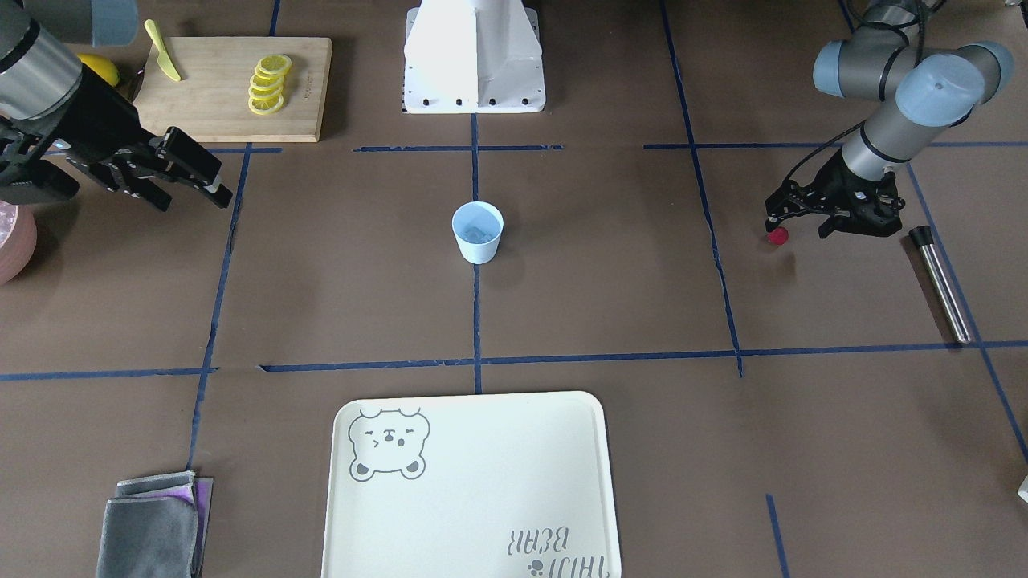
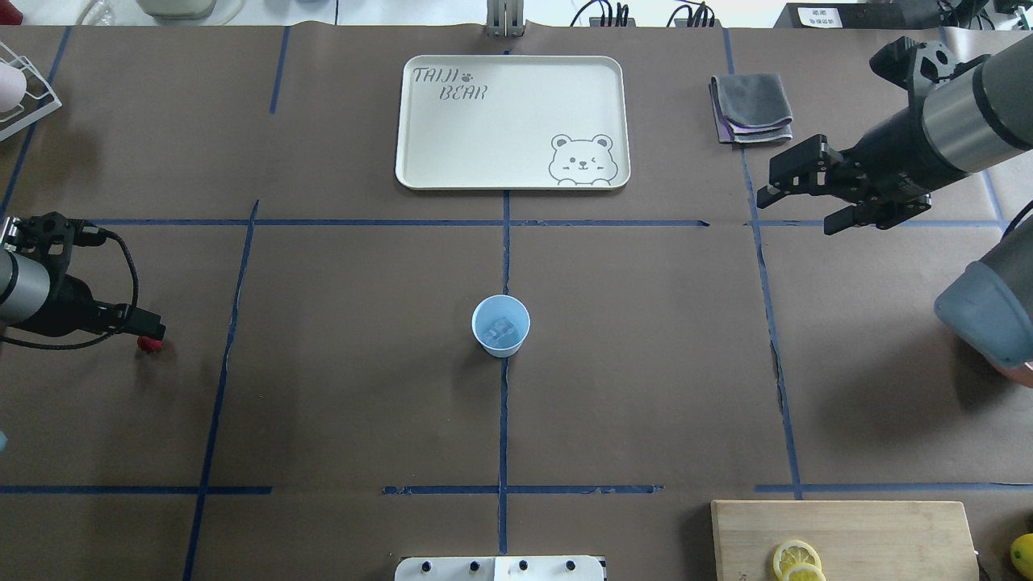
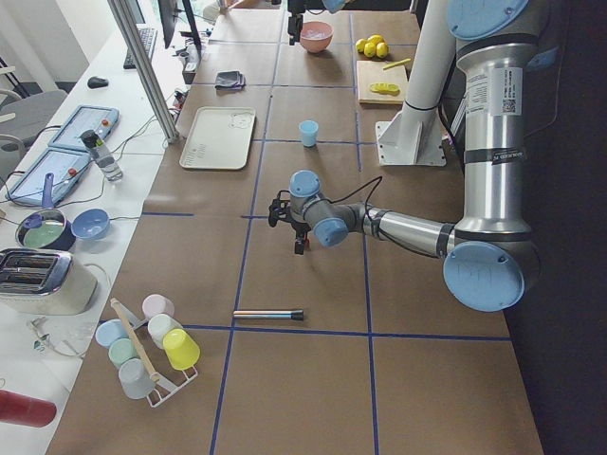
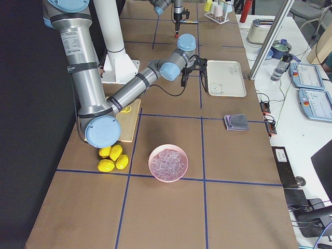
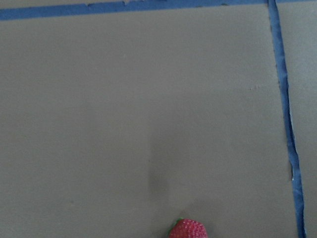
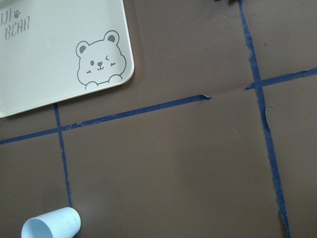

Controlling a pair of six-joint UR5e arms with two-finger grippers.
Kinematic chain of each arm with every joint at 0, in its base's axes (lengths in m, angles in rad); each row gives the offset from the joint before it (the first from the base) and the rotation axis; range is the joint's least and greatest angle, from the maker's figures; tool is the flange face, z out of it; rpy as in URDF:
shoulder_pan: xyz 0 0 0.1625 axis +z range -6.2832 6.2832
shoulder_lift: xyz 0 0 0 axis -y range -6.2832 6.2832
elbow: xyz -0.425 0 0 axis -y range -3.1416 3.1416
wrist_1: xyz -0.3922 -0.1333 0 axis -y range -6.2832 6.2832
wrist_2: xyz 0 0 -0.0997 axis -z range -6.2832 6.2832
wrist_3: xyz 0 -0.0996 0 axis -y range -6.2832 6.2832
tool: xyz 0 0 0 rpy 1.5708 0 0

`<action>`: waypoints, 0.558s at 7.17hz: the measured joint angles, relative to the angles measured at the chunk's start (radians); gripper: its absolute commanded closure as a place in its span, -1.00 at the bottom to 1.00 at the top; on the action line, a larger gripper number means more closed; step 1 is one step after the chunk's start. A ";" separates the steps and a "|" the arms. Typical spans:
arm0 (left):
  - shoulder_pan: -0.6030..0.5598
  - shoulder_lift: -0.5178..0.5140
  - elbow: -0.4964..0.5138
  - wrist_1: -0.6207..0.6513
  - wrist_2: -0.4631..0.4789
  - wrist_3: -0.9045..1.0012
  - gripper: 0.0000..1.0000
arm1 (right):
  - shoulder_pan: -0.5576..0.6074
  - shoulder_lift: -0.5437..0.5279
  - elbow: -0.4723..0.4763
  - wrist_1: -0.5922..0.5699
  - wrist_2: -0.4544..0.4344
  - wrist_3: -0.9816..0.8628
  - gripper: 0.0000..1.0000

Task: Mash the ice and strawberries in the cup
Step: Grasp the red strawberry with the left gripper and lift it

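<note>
**Left gripper.** The left gripper (image 2: 150,331) points down at the table. Its fingertips are directly at the strawberry (image 2: 148,344), which is either touching them or just beside them. The jaws are open, not closed on the fruit. The left wrist view shows only the berry's top at the lower edge of its picture, with no finger in sight.

**Right gripper.** The right gripper (image 2: 799,206) hangs above the table with its jaws apart and nothing between them.

**Positions relative to the cup.** The cup (image 1: 479,250) stands upright with pale ice (image 1: 479,233) in its bottom and no red in it. The strawberry lies well apart from the cup, on the robot's left of it. The right gripper is about as far off on the cup's other side, toward the tray (image 2: 516,179).

**Judgement.** The left arm is far nearer the strawberry, so the fruit falls to it. The carry would run straight across to the robot's right, ending over the cup's mouth. The berry is roundish and shows no long axis that would dictate a grip. Mashing has not begun.

**Also noted.** A metal rod (image 1: 941,285) lies flat beyond the strawberry, farther from the cup.
</note>
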 measured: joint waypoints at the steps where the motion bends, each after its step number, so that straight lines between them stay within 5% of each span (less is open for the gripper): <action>1: 0.013 0.007 -0.003 0.003 0.028 -0.014 -0.99 | 0.009 -0.011 -0.001 0.000 0.005 -0.017 -0.98; 4: 0.036 0.009 0.003 0.011 0.048 -0.022 -0.90 | 0.013 -0.016 -0.004 0.000 0.001 -0.025 -0.98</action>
